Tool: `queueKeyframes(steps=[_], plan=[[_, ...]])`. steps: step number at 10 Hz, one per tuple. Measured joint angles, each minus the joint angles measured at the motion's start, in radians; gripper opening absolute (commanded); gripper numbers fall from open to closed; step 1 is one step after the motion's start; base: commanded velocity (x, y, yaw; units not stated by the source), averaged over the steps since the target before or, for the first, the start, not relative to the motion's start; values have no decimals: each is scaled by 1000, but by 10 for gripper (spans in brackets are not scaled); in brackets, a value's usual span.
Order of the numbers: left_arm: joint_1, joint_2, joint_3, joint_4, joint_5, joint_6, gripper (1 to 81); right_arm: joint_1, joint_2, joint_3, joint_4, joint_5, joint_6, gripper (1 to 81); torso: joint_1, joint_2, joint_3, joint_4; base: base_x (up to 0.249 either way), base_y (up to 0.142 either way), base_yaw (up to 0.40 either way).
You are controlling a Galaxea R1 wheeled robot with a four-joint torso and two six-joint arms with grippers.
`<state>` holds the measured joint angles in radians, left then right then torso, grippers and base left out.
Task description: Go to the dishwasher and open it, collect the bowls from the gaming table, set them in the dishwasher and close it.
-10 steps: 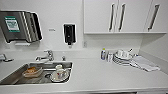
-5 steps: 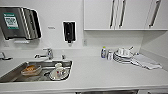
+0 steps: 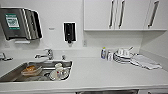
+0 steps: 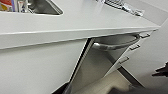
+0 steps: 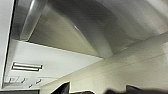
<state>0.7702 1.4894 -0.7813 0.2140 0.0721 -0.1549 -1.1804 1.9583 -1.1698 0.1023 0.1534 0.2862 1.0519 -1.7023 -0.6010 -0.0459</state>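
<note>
Mostly looking down on a white countertop from the head view. Facing a steel sink set into it at the left, holding a pale orange dish and white crockery. Noting a faucet behind the sink, a towel dispenser and a dark soap dispenser on the wall. Registering stacked plates beside a folded cloth under the wall cabinets.

Locating the dishwasher directly beneath the countertop edge in the left wrist view, its bar handle sitting just under the overhang. Viewing the steel front and handle very closely from the right wrist. Reporting the right gripper as dark shapes near the steel front; not determining whether apart or together. Not determining whether touching the door.
</note>
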Motion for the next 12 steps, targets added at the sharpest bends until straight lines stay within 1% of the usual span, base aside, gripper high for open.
queueKeyframes(steps=[1,2,4,5,7,8,9,10,12], plan=[[0,14,0,0,1,0,811,24,-6,9,0,-10,22,811,0,0,0,0,0,0,0],[0,32,0,0,1,0,811,54,-11,22,0,-41,49,811,0,0,0,0,0,0,0],[0,40,-1,1,1,0,811,135,-19,45,0,-126,116,811,0,0,0,0,0,0,0],[0,45,-2,1,-1,1,811,170,-28,54,1,-153,169,811,0,0,0,0,0,0,0],[-11,51,-2,1,-2,1,811,226,-30,60,0,-218,348,811,0,0,0,0,0,0,0],[-34,51,-2,1,-8,1,811,261,-30,62,0,-242,430,811,0,0,0,0,0,0,0],[-39,56,-1,1,-12,1,811,292,-33,63,0,-267,492,811,0,0,0,0,0,0,0],[-40,62,2,1,-12,0,811,319,-36,64,0,-287,535,811,0,0,0,0,0,0,0],[-57,62,4,0,-12,0,811,367,-27,64,0,-314,595,811,0,0,0,0,0,0,0]])
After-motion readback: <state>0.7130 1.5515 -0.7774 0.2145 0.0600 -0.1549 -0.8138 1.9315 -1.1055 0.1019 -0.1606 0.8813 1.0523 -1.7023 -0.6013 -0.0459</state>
